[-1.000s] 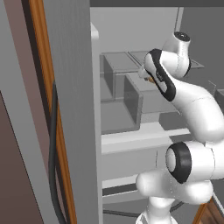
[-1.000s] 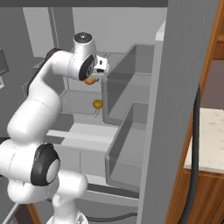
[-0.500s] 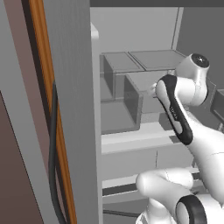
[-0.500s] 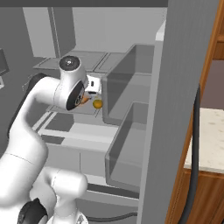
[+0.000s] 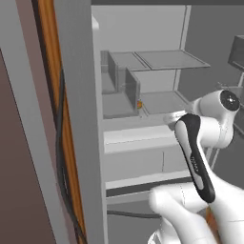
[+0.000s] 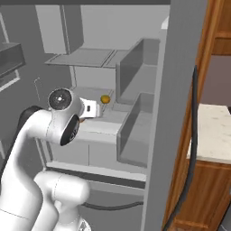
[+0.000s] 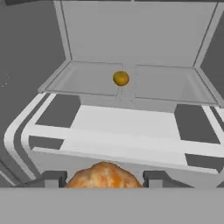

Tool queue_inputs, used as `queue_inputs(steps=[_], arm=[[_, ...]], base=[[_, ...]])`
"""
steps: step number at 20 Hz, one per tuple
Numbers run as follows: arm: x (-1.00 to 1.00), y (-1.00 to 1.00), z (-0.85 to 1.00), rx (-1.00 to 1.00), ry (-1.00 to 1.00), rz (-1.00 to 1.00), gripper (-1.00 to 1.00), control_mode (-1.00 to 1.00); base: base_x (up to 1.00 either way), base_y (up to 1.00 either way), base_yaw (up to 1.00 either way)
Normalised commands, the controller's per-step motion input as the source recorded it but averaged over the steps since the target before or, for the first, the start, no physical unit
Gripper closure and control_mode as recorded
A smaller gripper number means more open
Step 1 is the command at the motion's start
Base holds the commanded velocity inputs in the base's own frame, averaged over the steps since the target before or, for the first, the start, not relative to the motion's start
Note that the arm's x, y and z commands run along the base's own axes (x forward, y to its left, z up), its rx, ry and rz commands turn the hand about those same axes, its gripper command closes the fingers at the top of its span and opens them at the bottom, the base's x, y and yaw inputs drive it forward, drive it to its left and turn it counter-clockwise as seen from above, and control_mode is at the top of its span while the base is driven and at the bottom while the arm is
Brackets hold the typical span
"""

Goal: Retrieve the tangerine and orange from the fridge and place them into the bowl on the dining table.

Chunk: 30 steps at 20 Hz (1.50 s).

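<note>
- A white robot arm (image 6: 49,131) stands in front of an open grey fridge (image 6: 135,90), its hand drawn back just outside the shelves.
- In the hand view, the gripper (image 7: 103,177) is clenched on a bumpy orange fruit (image 7: 103,175), which sits between the two dark fingertips (image 7: 53,177) at the near edge of the picture.
- I cannot tell whether the held fruit is the orange or the tangerine.
- A second, smaller fruit (image 7: 121,78), smooth and orange-yellow, rests on a grey shelf (image 7: 162,85) deep inside the fridge, near the middle where two shelf panels meet.
- The same fruit shows in the right base view (image 6: 105,99), just beyond the robot's hand, and as a small orange speck in the left base view (image 5: 139,103).
- It lies well apart from the gripper, on the far side of a pale drawer top (image 7: 127,131).
- A fridge door (image 6: 173,113) stands open on the right, with bins on its inner side.
- Beyond that door, on the far right, a cream stone counter (image 6: 214,135) sits on a brown wooden base.
</note>
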Motion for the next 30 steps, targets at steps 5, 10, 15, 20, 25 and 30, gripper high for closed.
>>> queue_inputs(steps=[5,10,15,20,25,30], arm=[[0.00,0.00,0.00,0.00,0.00,0.00,1.00,1.00],[0.00,0.00,0.00,0.00,0.00,0.00,1.00,1.00],[0.00,0.00,0.00,0.00,0.00,0.00,1.00,1.00],[0.00,0.00,0.00,0.00,0.00,0.00,1.00,1.00],[0.00,0.00,0.00,0.00,0.00,0.00,1.00,1.00],[0.00,0.00,0.00,0.00,0.00,0.00,1.00,1.00]], base=[[-1.00,0.00,0.00],[-1.00,0.00,0.00],[-0.94,0.00,0.00],[-0.89,-0.16,-0.12],[-0.75,-0.13,-0.22],[-0.63,-0.05,-0.27]])
